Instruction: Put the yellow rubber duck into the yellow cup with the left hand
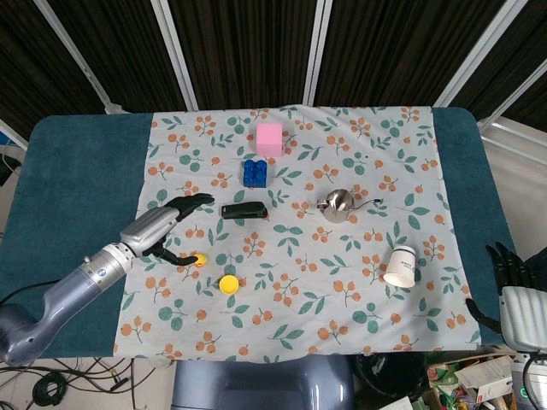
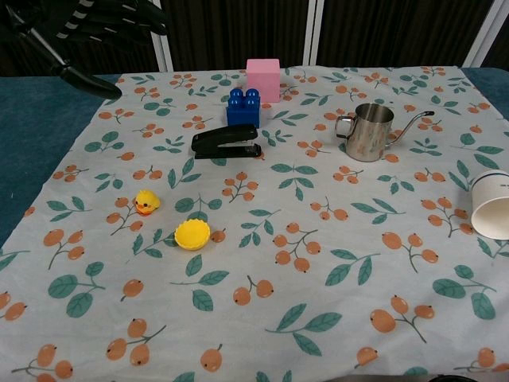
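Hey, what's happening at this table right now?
A two-armed robot is going for the yellow rubber duck with its left hand. The hand is open and hovers high above the table, not yet holding the duck. The yellow cup sits empty close by on the floral cloth. The right hand waits at the table's edge.

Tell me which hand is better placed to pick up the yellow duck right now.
The left hand. It hangs open high above the table, on the same side as the yellow rubber duck, which lies near the yellow cup. The right hand sits off the cloth at the table's far right edge, past the white paper cup.
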Robot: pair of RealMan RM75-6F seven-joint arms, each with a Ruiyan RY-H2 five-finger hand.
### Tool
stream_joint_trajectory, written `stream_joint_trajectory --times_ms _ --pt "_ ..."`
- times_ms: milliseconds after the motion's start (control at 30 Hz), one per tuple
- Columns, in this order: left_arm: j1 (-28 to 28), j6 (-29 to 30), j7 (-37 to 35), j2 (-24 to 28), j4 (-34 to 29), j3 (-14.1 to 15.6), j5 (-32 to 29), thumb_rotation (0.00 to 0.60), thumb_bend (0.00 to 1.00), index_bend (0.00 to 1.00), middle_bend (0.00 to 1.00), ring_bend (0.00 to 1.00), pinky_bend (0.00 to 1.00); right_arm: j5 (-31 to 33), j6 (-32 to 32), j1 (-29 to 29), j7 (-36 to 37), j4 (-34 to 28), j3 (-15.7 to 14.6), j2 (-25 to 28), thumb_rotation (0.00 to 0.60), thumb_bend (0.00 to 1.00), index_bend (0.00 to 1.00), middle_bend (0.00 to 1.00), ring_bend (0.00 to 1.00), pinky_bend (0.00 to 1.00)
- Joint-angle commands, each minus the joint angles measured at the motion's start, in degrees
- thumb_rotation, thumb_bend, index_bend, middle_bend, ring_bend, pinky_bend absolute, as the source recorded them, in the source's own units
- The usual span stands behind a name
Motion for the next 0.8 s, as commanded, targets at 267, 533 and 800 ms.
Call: stream_joint_trajectory --times_ms 267,533,800 --pt "-0.22 0.75 1.12 -0.49 -1.03 0.86 0.17 0.600 0.22 0.06 0.02 0.00 0.00 -0.50 0.75 -0.44 0.53 -0.07 -0.18 0.48 0.600 0.16 0.07 0.03 0.08 0.16" --pt "-0.32 2.15 4.48 -0.61 -1.88 1.34 -0.01 0.600 0.22 0.06 0.03 0.00 0.00 -0.35 0.45 -0.31 0.50 0.00 -0.15 0.34 0.600 0.16 0.07 0.03 0.08 0.16" --pt "-1.05 2.08 4.41 -3.95 -1.82 1.88 -0.65 0.600 0.26 0.06 0.04 0.00 0.00 -0.22 0.47 -0.37 0.58 -0.08 -0.11 0.46 0.600 0.16 0.07 0.03 0.08 0.16"
